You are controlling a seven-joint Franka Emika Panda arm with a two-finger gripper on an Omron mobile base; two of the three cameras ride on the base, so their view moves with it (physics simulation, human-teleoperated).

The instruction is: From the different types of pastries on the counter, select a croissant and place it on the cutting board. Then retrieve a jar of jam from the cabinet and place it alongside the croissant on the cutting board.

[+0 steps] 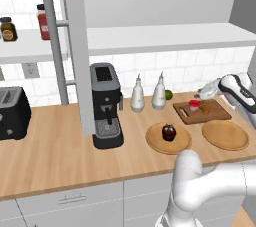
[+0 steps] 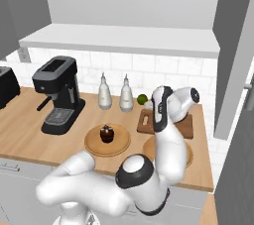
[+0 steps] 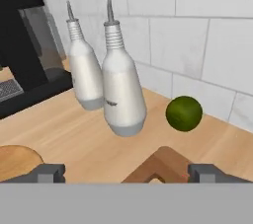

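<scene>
The dark cutting board [image 1: 215, 113] lies at the right of the counter [image 1: 60, 156]. The squat red jar of jam [image 1: 194, 106] stands on its left half, and a small tan shape just right of it looks like the croissant [image 1: 206, 107]. My gripper [image 1: 201, 93] hovers just above and behind the jar, apart from it. In the hand view the gripper [image 3: 127, 173] is open, its fingertips [image 3: 47, 172] set wide with a corner of the board [image 3: 158, 165] below them. The dark round pastry [image 1: 169, 132] sits on a round plate [image 1: 152, 141]. The cabinet door [image 1: 75, 46] stands open.
Two white bottles [image 1: 137, 94] [image 1: 159, 92] and a lime [image 3: 184, 113] stand behind the board by the tiled wall. A black coffee machine [image 1: 106, 105] and a toaster [image 1: 12, 112] are to the left. A second round plate [image 1: 225, 134] lies in front of the board. A red bottle [image 1: 43, 21] and a dark jar [image 1: 7, 28] are on the shelf.
</scene>
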